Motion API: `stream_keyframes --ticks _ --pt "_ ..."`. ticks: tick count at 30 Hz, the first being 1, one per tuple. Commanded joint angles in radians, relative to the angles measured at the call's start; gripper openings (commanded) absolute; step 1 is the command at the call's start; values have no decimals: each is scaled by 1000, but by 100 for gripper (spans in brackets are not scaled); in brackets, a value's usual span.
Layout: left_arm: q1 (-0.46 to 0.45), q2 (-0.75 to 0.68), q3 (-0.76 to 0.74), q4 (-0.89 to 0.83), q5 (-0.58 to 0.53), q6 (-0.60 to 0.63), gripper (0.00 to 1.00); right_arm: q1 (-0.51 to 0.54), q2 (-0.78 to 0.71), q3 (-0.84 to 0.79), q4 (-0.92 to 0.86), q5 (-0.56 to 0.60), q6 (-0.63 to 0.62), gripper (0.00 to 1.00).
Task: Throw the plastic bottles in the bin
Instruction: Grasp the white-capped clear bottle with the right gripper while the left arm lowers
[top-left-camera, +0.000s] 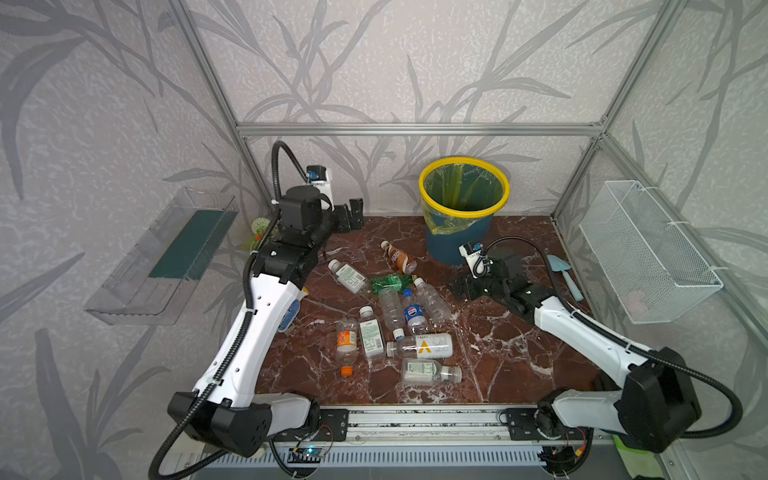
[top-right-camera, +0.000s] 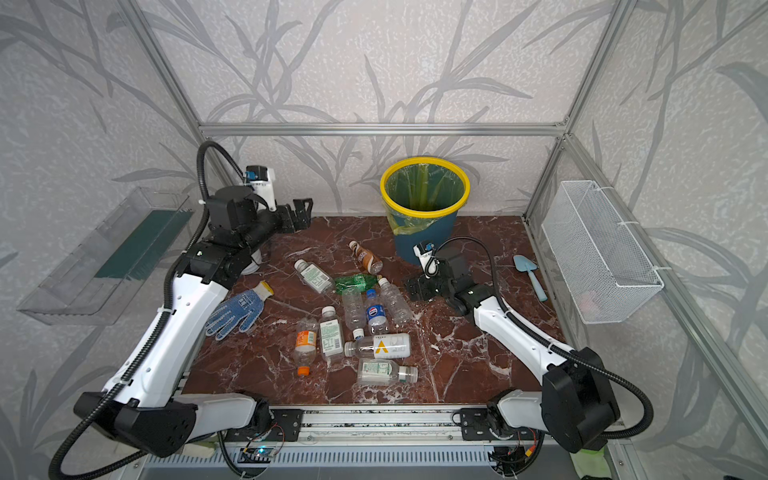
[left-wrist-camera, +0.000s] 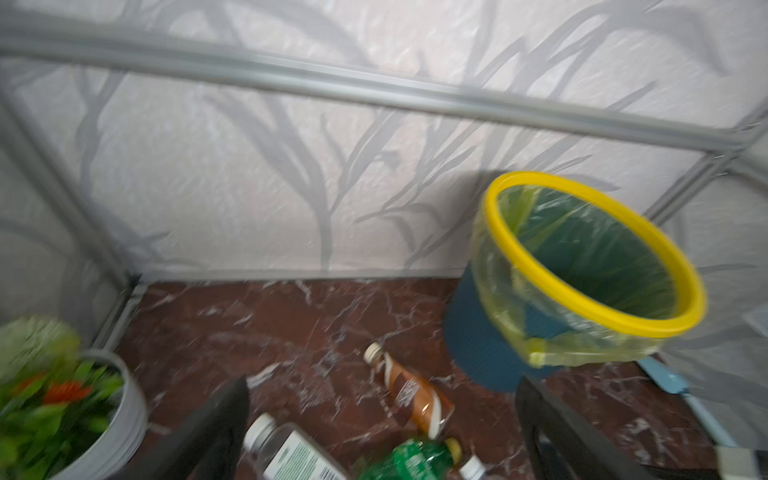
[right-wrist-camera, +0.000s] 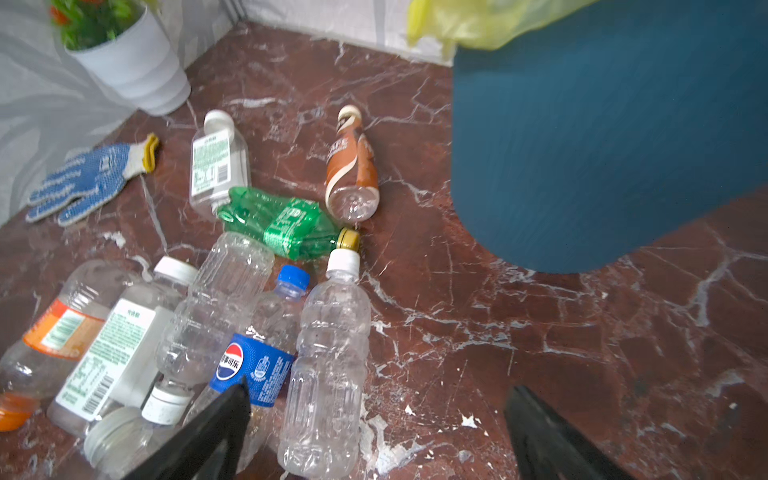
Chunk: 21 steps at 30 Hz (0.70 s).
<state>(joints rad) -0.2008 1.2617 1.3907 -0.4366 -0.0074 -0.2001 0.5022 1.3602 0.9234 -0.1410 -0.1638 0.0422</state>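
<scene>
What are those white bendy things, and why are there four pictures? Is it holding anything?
They are two robot arms, each ending in a pinching tool. Two pictures look down from above; the other two come from cameras on the arms' wrists. On the red marble table lie plastic bottles, a dotted glove and a small trowel. A flower pot and a blue bin with a yellow rim stand at the back. The left tool and the right tool are both open and hold nothing.
</scene>
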Motion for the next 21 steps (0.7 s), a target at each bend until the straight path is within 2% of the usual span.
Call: stream_keyframes --ticks 1,4,8,14,21 --pt "37 -73 -132 -17 -68 12 99 46 80 69 -104 44 -70 97" --pt "51 -124 -251 -6 -94 28 99 78 162 119 -130 58 -78 97" --pt "64 -151 -367 35 -80 -15 98 104 268 188 -170 70 -71 97" --pt "68 -117 -370 35 -28 -44 97 117 400 266 -253 115 -50 93" --pt "80 -108 -372 39 6 -65 96 128 463 275 -241 124 -29 92"
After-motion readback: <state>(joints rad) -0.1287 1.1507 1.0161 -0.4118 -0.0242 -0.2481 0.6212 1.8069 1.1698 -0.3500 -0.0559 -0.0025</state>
